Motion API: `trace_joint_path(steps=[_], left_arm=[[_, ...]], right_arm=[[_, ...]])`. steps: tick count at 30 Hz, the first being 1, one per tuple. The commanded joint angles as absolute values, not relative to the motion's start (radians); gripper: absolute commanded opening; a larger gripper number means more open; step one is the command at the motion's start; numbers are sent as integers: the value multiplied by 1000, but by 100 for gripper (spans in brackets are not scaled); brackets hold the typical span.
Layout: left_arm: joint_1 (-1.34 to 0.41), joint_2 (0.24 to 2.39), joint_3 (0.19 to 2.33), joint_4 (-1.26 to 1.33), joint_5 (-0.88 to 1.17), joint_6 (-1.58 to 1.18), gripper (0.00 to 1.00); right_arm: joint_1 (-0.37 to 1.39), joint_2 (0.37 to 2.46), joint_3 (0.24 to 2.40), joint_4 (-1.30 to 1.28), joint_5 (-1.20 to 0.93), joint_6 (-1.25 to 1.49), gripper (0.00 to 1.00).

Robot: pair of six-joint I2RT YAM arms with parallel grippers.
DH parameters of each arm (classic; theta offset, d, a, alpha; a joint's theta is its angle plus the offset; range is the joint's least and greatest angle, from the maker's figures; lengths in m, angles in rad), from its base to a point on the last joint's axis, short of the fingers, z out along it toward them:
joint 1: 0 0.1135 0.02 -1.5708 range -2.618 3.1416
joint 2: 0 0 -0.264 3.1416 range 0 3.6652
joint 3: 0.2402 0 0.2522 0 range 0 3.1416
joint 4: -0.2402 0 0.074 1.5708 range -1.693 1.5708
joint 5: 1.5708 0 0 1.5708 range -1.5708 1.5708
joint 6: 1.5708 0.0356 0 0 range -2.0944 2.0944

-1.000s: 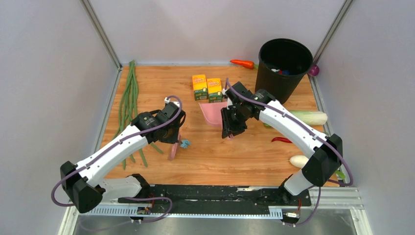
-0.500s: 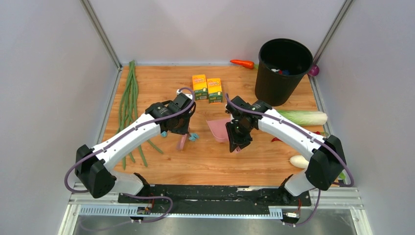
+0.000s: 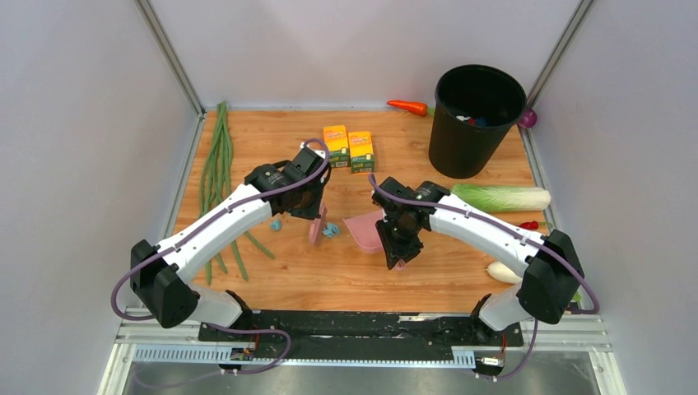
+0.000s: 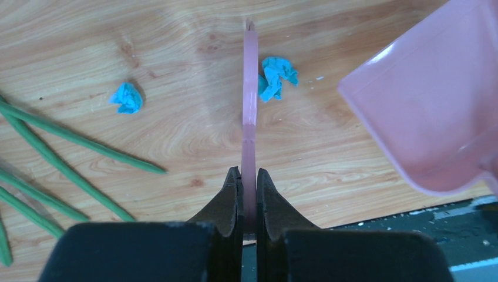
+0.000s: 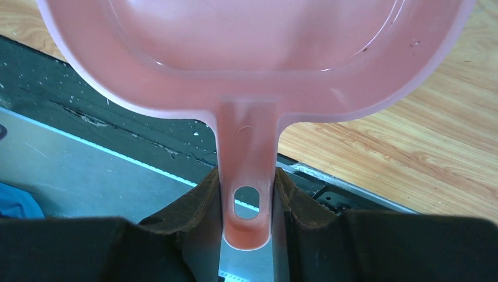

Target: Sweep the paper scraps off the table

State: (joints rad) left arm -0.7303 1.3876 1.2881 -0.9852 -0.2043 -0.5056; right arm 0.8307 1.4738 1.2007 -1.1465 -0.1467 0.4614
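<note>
Two light-blue paper scraps lie on the wooden table (image 3: pixel 272 140). One scrap (image 3: pixel 330 230) (image 4: pixel 276 76) touches the right face of a thin pink scraper (image 3: pixel 316 233) (image 4: pixel 250 117). The other scrap (image 3: pixel 276 224) (image 4: pixel 127 97) lies apart to the scraper's left. My left gripper (image 3: pixel 313 212) (image 4: pixel 249 176) is shut on the scraper's near end. A pink dustpan (image 3: pixel 366 229) (image 4: pixel 428 117) (image 5: pixel 252 53) sits just right of the first scrap, its mouth facing it. My right gripper (image 3: pixel 397 247) (image 5: pixel 246 182) is shut on the dustpan's handle.
A black bin (image 3: pixel 476 119) stands at the back right, with two yellow-orange boxes (image 3: pixel 348 148) behind the scraper. Green beans (image 3: pixel 216 164) (image 4: pixel 76 144) run along the left side. A carrot (image 3: pixel 408 107), a cabbage (image 3: pixel 502 197), a red chili (image 3: pixel 531 225) and a white radish (image 3: pixel 502 271) lie on the right.
My left arm has carried the scraper rightward, pushing one scrap toward the dustpan. My right arm has drawn the dustpan nearer. A second scrap now shows left of the scraper.
</note>
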Motion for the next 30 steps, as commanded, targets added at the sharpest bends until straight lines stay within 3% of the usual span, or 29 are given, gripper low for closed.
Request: trace_joint_path(steps=[1,14,30], left_arm=[[-729,1391,1364,-1003,-156,-492,0],[-678,1374,1474,-1088,-216,-414,0],[-572,1437,1433,-1003,-187,-278,0]], right_arm=[[857,1456,1189,-1147,-141,483,0],[930,1428,1144,-1147,-169,477,0],[1066,1588,1161,-1117,-117,471,0]])
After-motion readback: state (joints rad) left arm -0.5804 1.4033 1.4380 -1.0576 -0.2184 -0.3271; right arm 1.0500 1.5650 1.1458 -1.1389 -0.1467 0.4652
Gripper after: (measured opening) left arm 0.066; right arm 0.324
